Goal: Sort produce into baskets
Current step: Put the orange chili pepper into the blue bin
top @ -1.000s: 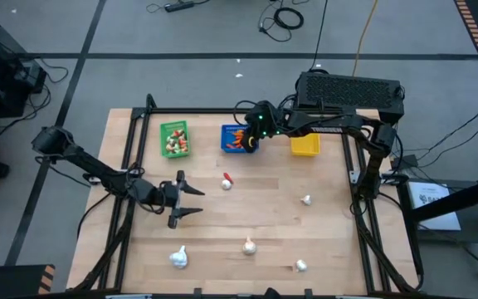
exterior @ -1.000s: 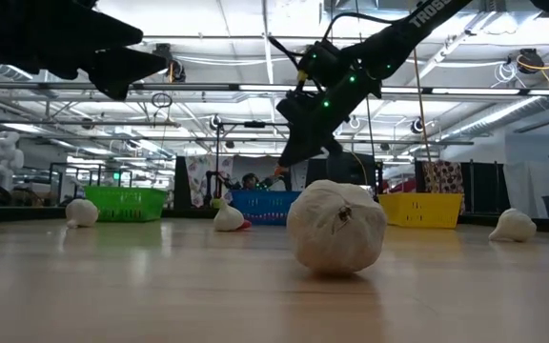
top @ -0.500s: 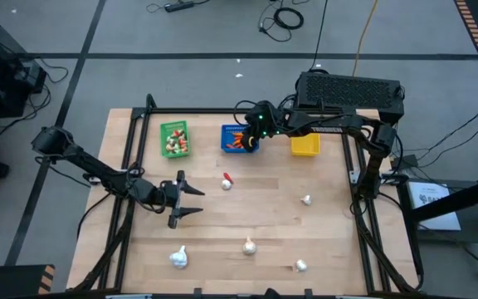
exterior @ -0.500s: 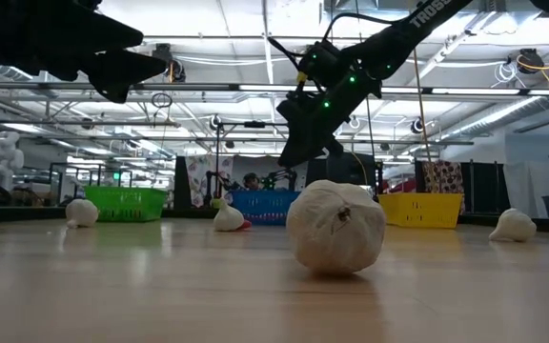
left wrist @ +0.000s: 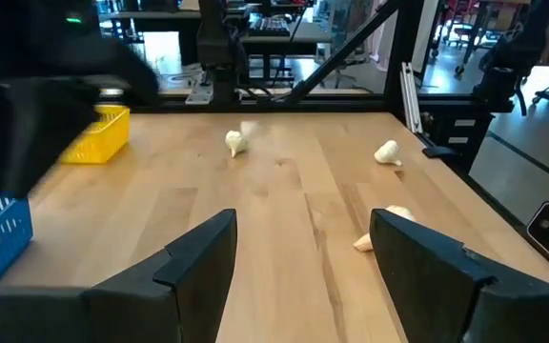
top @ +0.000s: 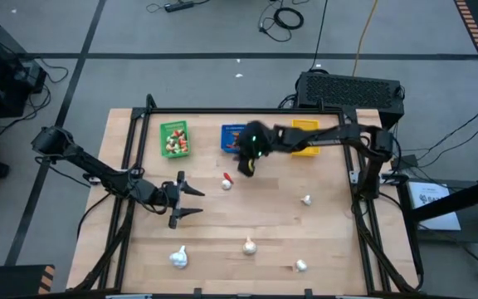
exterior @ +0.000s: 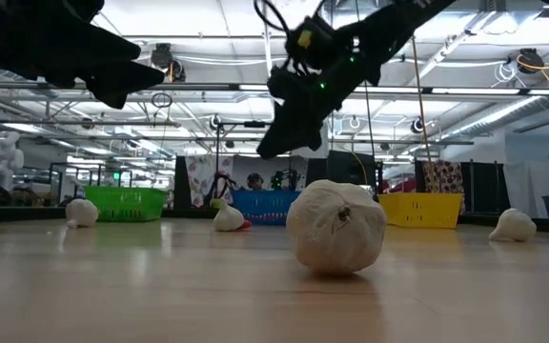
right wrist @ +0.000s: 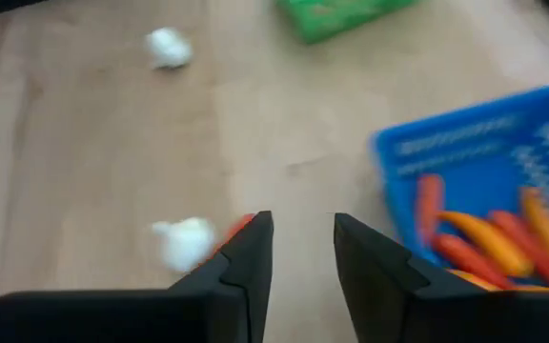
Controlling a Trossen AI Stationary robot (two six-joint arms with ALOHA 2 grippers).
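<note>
Near the table's [top: 338,241] far edge, I see the right gripper [top: 246,163], jaws narrowly parted and empty, beside the blue basket [top: 231,138] of orange pieces; left gripper [top: 191,200] wide open mid-table, garlic bulbs [top: 248,246] scattered.

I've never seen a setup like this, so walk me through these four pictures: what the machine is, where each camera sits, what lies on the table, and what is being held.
Two dark robot arms work at a wooden table. One camera looks straight down, one sits at table-top height, and one rides on each wrist. At the far edge stand a green basket, a blue basket with orange and red pieces in it, and a yellow basket. White garlic bulbs lie scattered on the wood, and a small red piece touches one bulb. The right gripper hangs open and empty beside the blue basket, near that red piece. The left gripper waits open and empty on the left side of the table.
</note>
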